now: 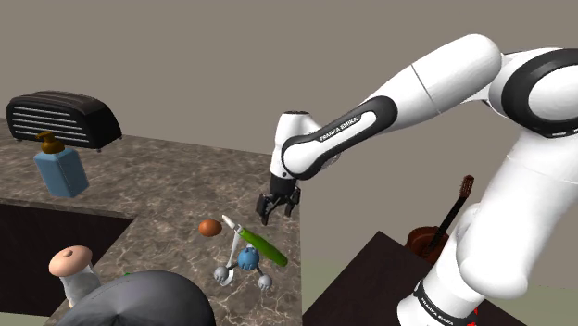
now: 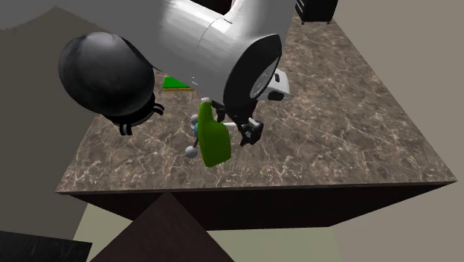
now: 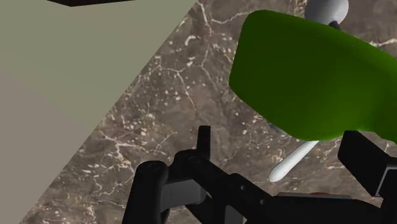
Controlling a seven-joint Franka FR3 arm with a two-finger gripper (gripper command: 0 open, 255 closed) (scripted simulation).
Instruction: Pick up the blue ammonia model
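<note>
The gripper (image 1: 278, 209) hangs above the marbled counter (image 1: 176, 176), fingers spread wide with nothing between them, probably lining up a grab. The blue model (image 1: 247, 260) sits at its 7 o'clock in the shoulder view, tucked against a green bottle (image 1: 263, 247) lying on its side, so it's a crowded grab. The wrist view puts that bottle right ahead, one grey ball (image 3: 326, 9) poking past it; the shoulder view gives the blue core plainly.

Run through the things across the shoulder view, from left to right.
soap bottle → brown ball → blue ammonia model → guitar
</note>
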